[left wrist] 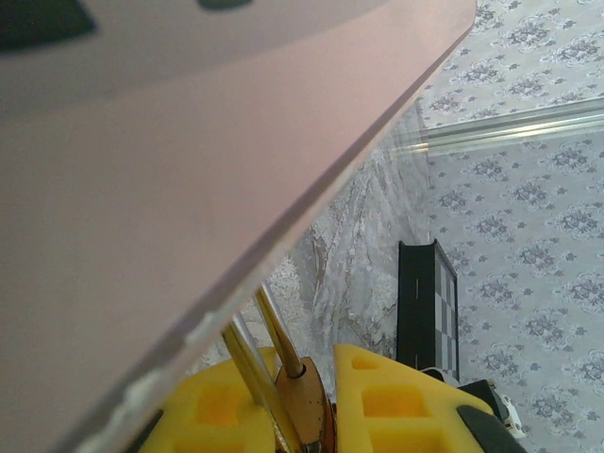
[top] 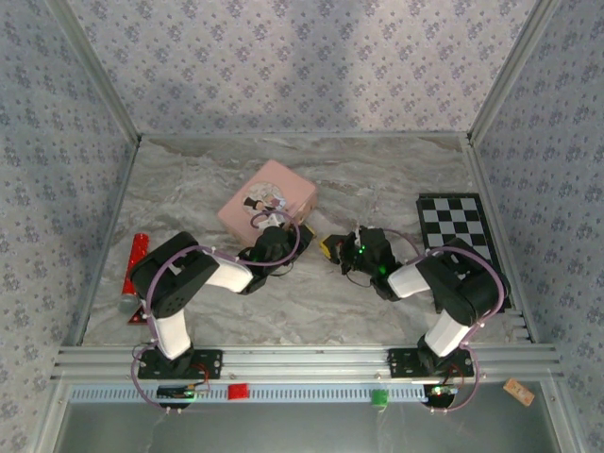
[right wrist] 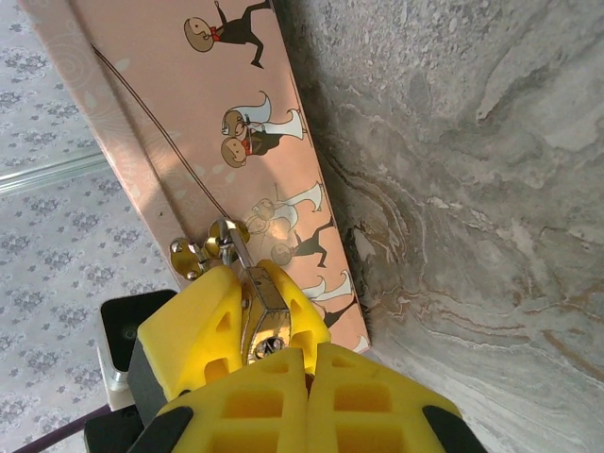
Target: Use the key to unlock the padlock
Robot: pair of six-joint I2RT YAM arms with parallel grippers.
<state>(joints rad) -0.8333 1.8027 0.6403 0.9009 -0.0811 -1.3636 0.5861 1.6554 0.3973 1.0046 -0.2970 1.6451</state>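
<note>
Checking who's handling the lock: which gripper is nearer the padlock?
Left. The left gripper is clamped around the padlock, right beside the pink tin. The right gripper, fingers shut, points at it from close by, on its right in the top view.

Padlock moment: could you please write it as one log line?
left gripper: shut on padlock | right gripper: shut on key at padlock base | shackle: through hasp of pink tin

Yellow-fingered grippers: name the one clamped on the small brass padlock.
The left gripper: it pinches the small brass padlock, whose silvery shackle hooks onto the pink cartoon-printed tin. The right gripper is shut beside the padlock, not around it.
</note>
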